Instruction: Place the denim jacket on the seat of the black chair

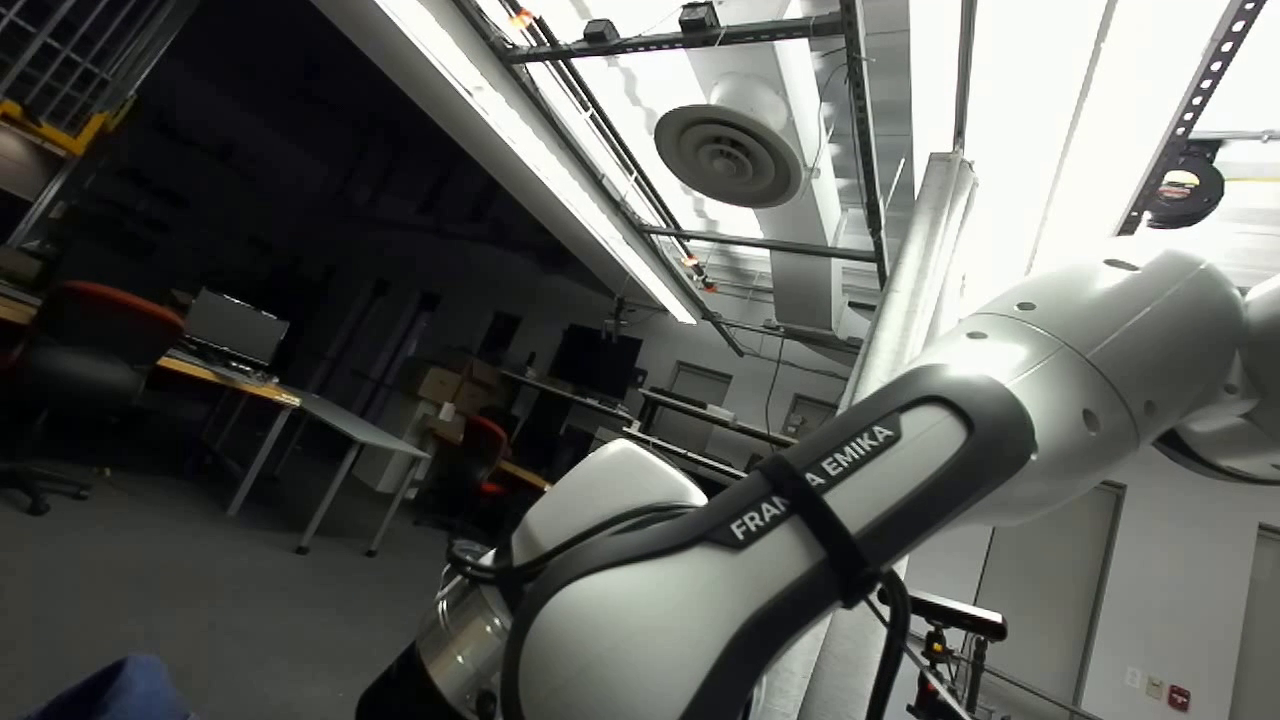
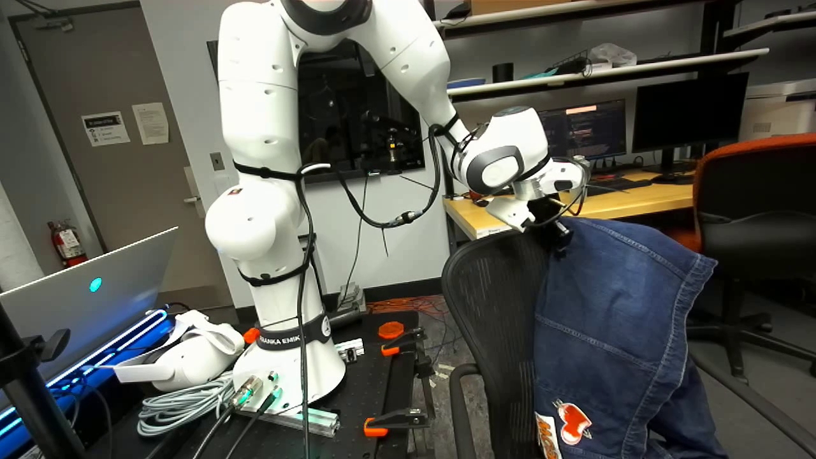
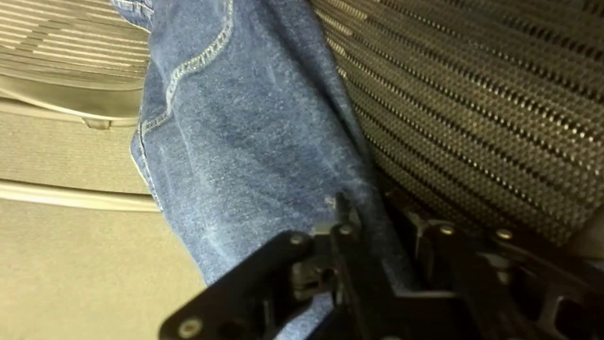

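- The gripper (image 3: 369, 204) is drawn in on cloth: only a narrow gap separates its fingers (image 3: 348, 222), and a fold of the denim jacket (image 3: 245, 137) fills it, running on between the dark linkages toward six o'clock.
- In the wrist view, one fingertip lies against the broad face of the denim; its partner, partly lost in shadow, stands at three o'clock from it, on the mesh side of the fold.
- With the fingertips as hub of that dial, the jacket spreads from eight o'clock round to twelve, a pale stitched seam curving across it between ten and eleven.
- Mesh of the black chair (image 2: 491, 287) fills the wrist view from one to three o'clock, just beside the jacket's edge. A ribbed surface (image 3: 80, 52) with a curved rim shows at ten.
- In an exterior view, the gripper is tilted, fingers pointing to about five o'clock and touching the jacket at its top edge.
- From there the jacket hangs across the sector from three to six o'clock, a red heart patch (image 2: 574, 424) near six.
- The chair's back stands at seven to eight o'clock from the gripper, partly covered by the jacket; whether any denim rests on the seat cannot be told.
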